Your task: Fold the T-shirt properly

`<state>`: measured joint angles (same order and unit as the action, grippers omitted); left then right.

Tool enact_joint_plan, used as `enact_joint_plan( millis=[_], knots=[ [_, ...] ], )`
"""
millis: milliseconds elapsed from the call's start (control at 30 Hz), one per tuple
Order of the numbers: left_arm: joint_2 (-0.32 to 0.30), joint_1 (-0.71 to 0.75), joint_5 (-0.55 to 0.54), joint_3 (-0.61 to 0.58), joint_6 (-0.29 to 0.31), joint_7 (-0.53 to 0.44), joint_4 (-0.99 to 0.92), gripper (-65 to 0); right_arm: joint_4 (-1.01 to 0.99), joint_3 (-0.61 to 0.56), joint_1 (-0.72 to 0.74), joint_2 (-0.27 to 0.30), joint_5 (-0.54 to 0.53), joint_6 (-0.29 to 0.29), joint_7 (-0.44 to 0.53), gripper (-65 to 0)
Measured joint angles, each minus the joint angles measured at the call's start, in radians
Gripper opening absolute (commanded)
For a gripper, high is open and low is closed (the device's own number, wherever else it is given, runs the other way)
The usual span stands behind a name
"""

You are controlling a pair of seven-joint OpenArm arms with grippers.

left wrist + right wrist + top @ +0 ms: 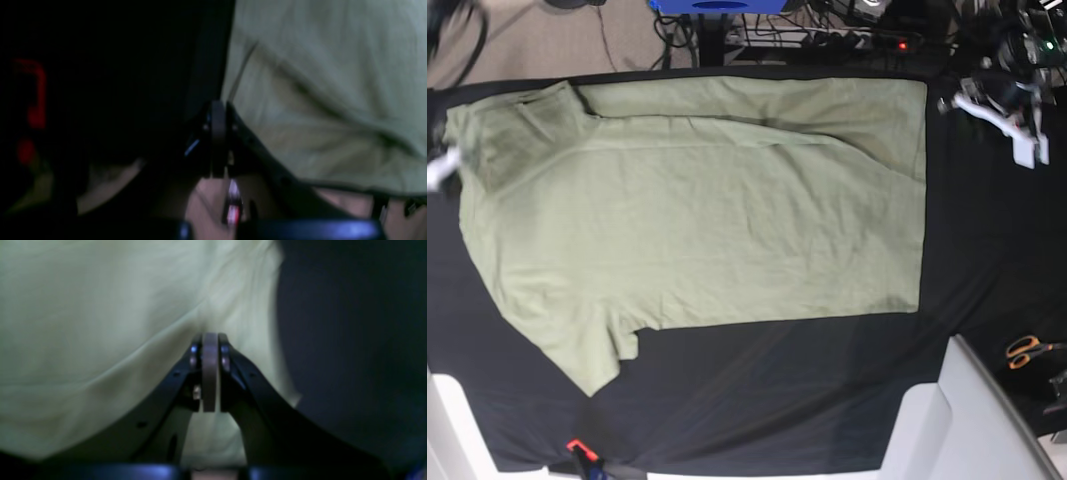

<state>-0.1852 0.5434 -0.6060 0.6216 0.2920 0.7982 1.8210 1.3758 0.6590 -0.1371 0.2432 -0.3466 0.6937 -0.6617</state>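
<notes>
The pale sage-green T-shirt (697,220) lies flat on the black table cloth (777,390), with its far edge folded inward along a slanted crease. One sleeve (587,350) points toward the near left. In the left wrist view my left gripper (218,105) is shut, its tips at the T-shirt's (327,100) edge, and no fabric shows between the jaws. In the base view the left arm (1012,125) is just off the T-shirt's far right corner. My right gripper (210,336) is shut over the T-shirt (100,323) near a crease. A blurred white part of the right arm (437,170) shows at the left edge.
Orange-handled scissors (1025,350) lie at the right edge. A white panel (967,420) stands at the near right and another white piece (447,430) at the near left. Cables and a power strip (877,42) run behind the table. A small red object (577,446) sits at the front edge.
</notes>
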Motion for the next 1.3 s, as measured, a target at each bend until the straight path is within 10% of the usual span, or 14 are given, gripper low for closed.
enact_joint_plan(
  millis=[167, 300, 433, 600, 900, 1033, 1300],
  knots=[
    [0.005, -0.022, 0.001, -0.005, 0.002, -0.002, 0.010, -65.0, -0.409, -0.106, 0.314, 0.073, 0.206, 0.000, 0.086, -64.2],
    [0.013, -0.009, 0.000, -0.006, 0.001, 0.003, 0.008, -65.0, -0.734, -0.113, 0.478, 0.091, 0.378, -0.016, 0.404, -60.8],
    [0.011, 0.006, 0.000, 0.011, 0.002, -0.007, 0.008, -65.0, -0.971, -0.112, 0.556, 0.089, 0.496, -0.200, 0.618, -38.9],
    [0.011, 0.005, 0.000, 0.079, 0.001, -0.002, 0.005, -65.0, -1.057, -0.116, 0.569, 0.116, 0.513, -0.268, 0.708, -12.6],
    [0.013, -0.001, -0.001, 0.093, 0.001, -0.002, -0.034, -65.0, -1.057, -0.266, 0.567, 0.114, 0.506, -0.275, 0.734, -38.1],
    [0.013, -0.004, 0.001, 0.093, 0.000, 0.000, -0.064, -65.0, -1.057, -0.277, 0.569, 0.100, 0.504, -0.269, 0.744, -65.0],
    [0.032, -0.011, -0.001, 0.091, 0.000, 0.000, -0.064, -65.0, -0.924, -0.273, 0.504, 0.086, 0.505, -0.262, 0.670, -64.8]
  ],
)
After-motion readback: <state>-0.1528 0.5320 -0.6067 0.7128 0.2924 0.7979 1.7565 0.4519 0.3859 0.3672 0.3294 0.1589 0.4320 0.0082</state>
